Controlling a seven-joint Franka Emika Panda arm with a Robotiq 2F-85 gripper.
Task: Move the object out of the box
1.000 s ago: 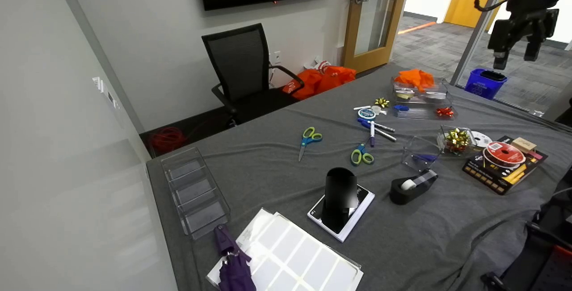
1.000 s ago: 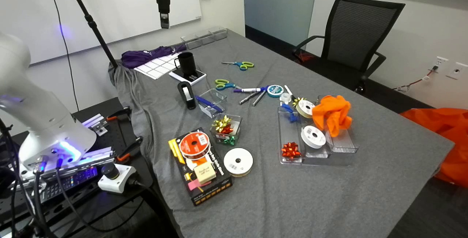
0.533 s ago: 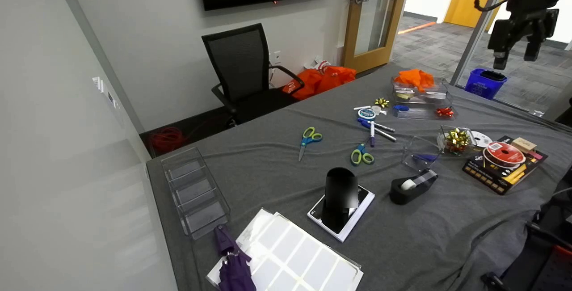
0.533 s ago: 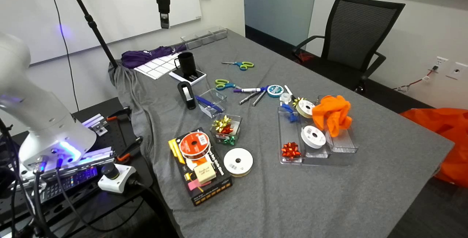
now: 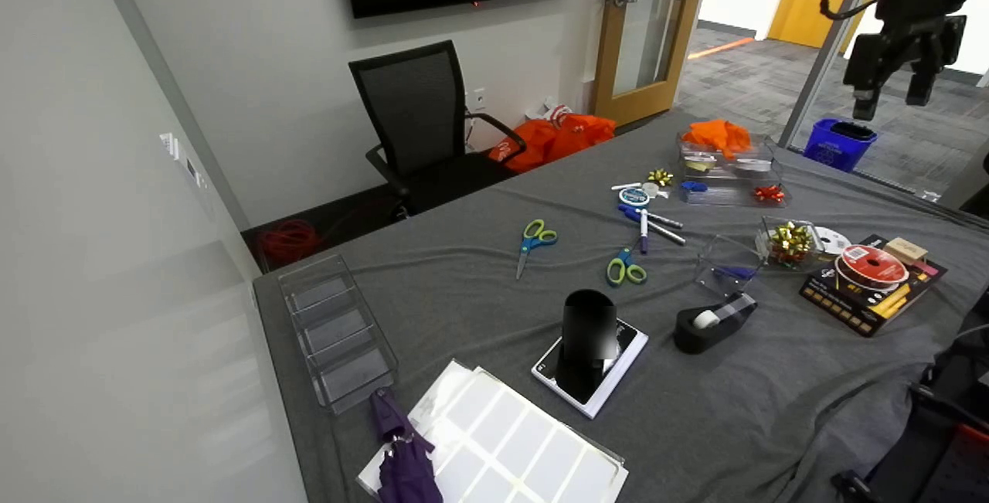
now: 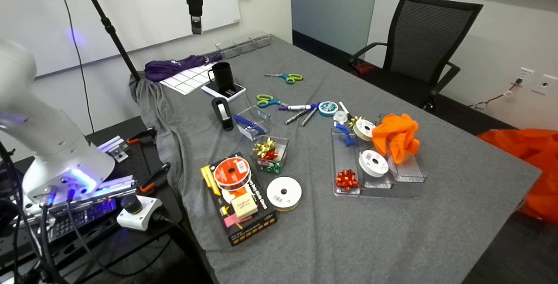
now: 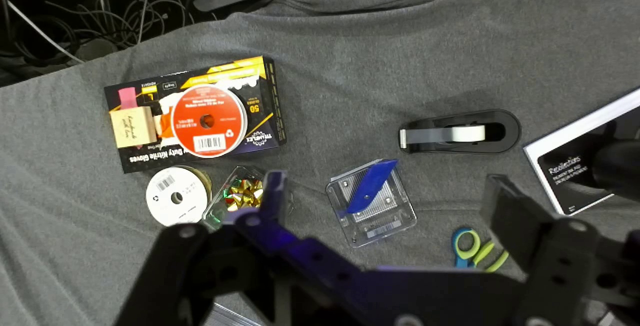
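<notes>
1. Wrist view, looking down: glove box (image 7: 262, 120) lies flat on grey cloth (image 7: 340, 90). Red ribbon spool (image 7: 210, 105) and wooden block (image 7: 133, 126) rest on top, block toward one end. Spool covers the middle; any opening under it, cannot tell.

2. Gripper (image 5: 892, 103), in an exterior view, hangs high above the cloth, well apart from everything on it. Fingers spread wide, nothing between them.

3. Step in hand, my reading: the very start, ahead of any reach. No grasp made.

4. "Object" goes unnamed. Spool or block fits if "out of" means "off"; a thing inside would probably need the spool cleared first.

5. Wrist view again: below the finger gap, clear tray (image 7: 400, 211) with blue item (image 7: 372, 186) lying slantwise in it. Rival reading of "box"; worth settling before moving.

6. Next move, if glove box: travel across, descend, straddle the chosen thing, close, lift straight up. Block looks the easier pinch; spool, broad and flat, likely wants a wide spread or a rim hold.
</notes>
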